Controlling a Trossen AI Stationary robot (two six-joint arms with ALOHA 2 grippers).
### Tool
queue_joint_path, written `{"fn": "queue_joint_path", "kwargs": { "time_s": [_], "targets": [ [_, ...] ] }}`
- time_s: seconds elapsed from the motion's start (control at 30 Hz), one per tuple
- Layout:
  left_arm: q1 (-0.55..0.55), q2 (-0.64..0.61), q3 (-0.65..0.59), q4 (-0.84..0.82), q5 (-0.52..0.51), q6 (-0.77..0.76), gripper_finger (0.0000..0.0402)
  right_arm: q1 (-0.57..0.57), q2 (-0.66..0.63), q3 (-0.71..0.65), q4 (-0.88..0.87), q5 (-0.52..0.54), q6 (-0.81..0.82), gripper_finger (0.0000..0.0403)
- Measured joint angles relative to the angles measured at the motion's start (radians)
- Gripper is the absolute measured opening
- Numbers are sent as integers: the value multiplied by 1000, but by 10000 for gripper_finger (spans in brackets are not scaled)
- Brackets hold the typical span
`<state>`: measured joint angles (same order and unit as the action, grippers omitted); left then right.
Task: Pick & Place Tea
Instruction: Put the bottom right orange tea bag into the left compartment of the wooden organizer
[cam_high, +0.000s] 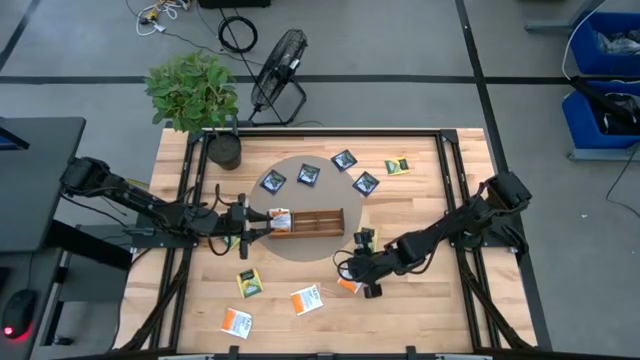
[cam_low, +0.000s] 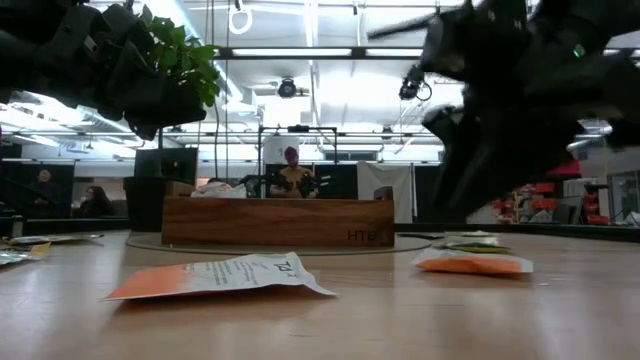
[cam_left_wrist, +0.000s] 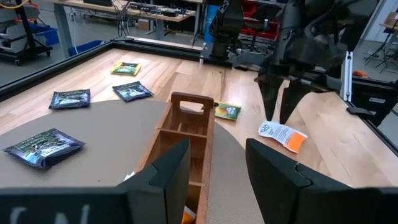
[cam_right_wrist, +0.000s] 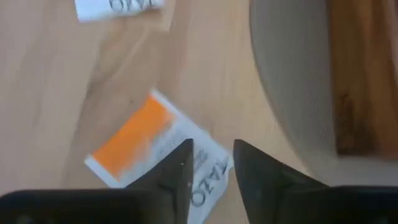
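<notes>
Over the orange sachet (cam_right_wrist: 149, 146) lying flat on the bench (cam_high: 420, 305) just off the mat, the right hand (cam_right_wrist: 210, 165) hangs w/ fingers a bit apart, holding nothing yet; looks like the pick step. Next prob drop straight down, pinch an edge, then carry to the tray (cam_high: 312, 220). Left hand (cam_left_wrist: 214, 165) waits part open & empty at the tray's near end.

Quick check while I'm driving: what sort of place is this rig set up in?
Most likely a robotics lab or workshop. Beyond the wooden table the low view shows an open hall with ceiling strip lights and people at desks; the high view shows blue storage bins, a floor fan and loose cables.
</notes>
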<state>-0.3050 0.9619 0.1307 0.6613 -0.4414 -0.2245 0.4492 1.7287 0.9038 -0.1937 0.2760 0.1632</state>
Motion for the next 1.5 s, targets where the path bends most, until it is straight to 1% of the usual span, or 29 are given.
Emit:
{"fn": "queue_joint_path", "kwargs": {
  "time_s": [0.07,0.13,0.2,0.3,0.37,0.47,0.57,0.7,0.83,0.9,1.07,1.23,1.37,1.43,1.5],
  "targets": [
    [0,0,0,-1,0,0,160,0,11,-15,-3,-3,21,146],
    [0,0,0,-2,0,1,160,0,19,-25,29,-3,30,163],
    [0,0,0,-4,0,1,160,-3,31,-29,44,-4,42,173],
    [0,0,0,-8,-1,1,160,-3,53,-32,35,2,63,176],
    [0,0,0,-8,-1,1,160,-3,61,-30,37,5,69,170],
    [0,0,0,-8,-1,1,160,-3,65,-29,34,3,79,154],
    [0,0,0,-8,-1,1,160,-3,66,-29,32,2,65,129],
    [0,0,0,-8,-1,-7,160,-3,67,-29,28,5,56,82],
    [0,0,0,-8,-1,-24,160,-3,68,-30,21,19,42,23],
    [0,0,0,-7,-1,-26,160,-3,68,-30,21,24,36,7],
    [0,0,0,-7,-1,-31,160,-3,65,-30,22,30,38,6],
    [0,0,0,-8,-1,-34,161,-3,3,-28,-3,-8,64,8],
    [0,0,0,-6,-1,-28,161,2,-63,-21,-19,-9,123,41],
    [0,0,0,-8,-1,-27,161,3,-82,-21,-53,-48,225,64],
    [0,0,0,-9,0,-27,161,2,-90,-21,-90,-114,338,89]
  ]
}}
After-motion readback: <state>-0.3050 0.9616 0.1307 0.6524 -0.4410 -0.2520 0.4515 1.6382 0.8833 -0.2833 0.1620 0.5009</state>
